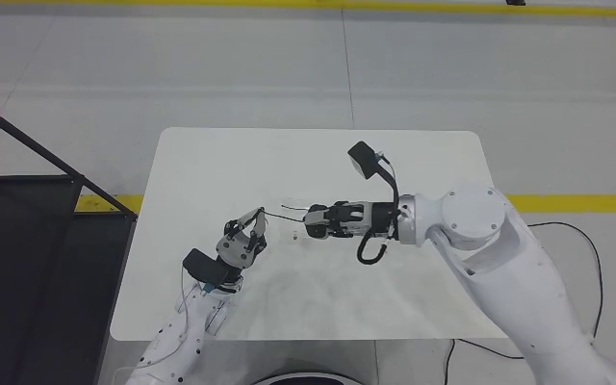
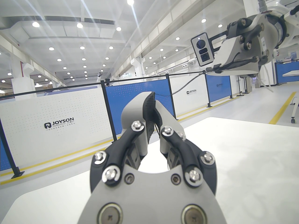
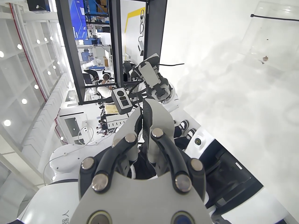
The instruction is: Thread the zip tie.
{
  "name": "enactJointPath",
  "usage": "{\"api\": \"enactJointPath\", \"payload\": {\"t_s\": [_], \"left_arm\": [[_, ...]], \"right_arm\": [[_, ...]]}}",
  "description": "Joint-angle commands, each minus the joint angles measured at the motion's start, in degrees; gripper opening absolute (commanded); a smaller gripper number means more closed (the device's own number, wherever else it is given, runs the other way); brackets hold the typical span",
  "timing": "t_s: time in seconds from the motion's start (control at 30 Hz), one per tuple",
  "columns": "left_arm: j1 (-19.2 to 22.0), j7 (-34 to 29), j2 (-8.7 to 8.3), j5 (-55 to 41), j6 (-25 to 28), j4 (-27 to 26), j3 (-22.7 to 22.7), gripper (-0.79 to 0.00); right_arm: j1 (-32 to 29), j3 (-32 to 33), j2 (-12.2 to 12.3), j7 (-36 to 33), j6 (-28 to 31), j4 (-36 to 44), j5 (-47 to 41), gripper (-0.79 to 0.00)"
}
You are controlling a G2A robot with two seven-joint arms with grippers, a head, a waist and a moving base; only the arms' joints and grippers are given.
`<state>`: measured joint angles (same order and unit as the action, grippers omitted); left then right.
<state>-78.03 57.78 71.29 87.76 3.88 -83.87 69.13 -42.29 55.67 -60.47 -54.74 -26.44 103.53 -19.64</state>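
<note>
My left gripper [image 1: 259, 215] is held above the near-left part of the white table [image 1: 404, 289], shut on a thin black zip tie [image 3: 172, 64]. A short end of the tie sticks out sideways from the left gripper [image 3: 153, 62], and a black strand runs between its pads [image 2: 149, 108]. My right gripper [image 1: 309, 219] hovers mid-table with its tip facing the left one a short gap away. The right gripper [image 3: 143, 104] is shut, pads pressed together, and the tie's far end seems to be pinched between them. It hangs high at the right [image 2: 208, 71] in the left wrist view.
A second black zip tie [image 3: 273, 18] lies flat on a clear sheet [image 3: 268, 40] on the table, beyond the right gripper; from above it is a thin dark line [image 1: 292, 207]. A small speck [image 1: 294, 234] lies nearby. A dark frame [image 1: 38, 192] stands left of the table.
</note>
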Motion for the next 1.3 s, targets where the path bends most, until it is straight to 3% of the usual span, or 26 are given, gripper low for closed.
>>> {"api": "enactJointPath", "payload": {"t_s": [0.0,0.27,0.8,1.27], "left_arm": [[0.0,0.0,0.0,0.0,0.0,0.0,0.0,-0.785],[0.0,0.0,0.0,0.0,0.0,0.0,0.0,-0.785],[0.0,0.0,0.0,0.0,0.0,0.0,0.0,-0.785],[0.0,0.0,0.0,0.0,0.0,0.0,0.0,-0.785]], "right_arm": [[0.0,0.0,0.0,0.0,0.0,-0.1,-0.2,-0.785],[0.1,-0.3,-0.2,0.4,-0.2,-0.5,-0.5,-0.785],[3.3,-4.8,-0.9,2.1,-7.6,-0.7,5.4,-0.785],[4.5,-5.7,-1.5,2.5,-7.4,-1.9,4.7,-0.785]]}}
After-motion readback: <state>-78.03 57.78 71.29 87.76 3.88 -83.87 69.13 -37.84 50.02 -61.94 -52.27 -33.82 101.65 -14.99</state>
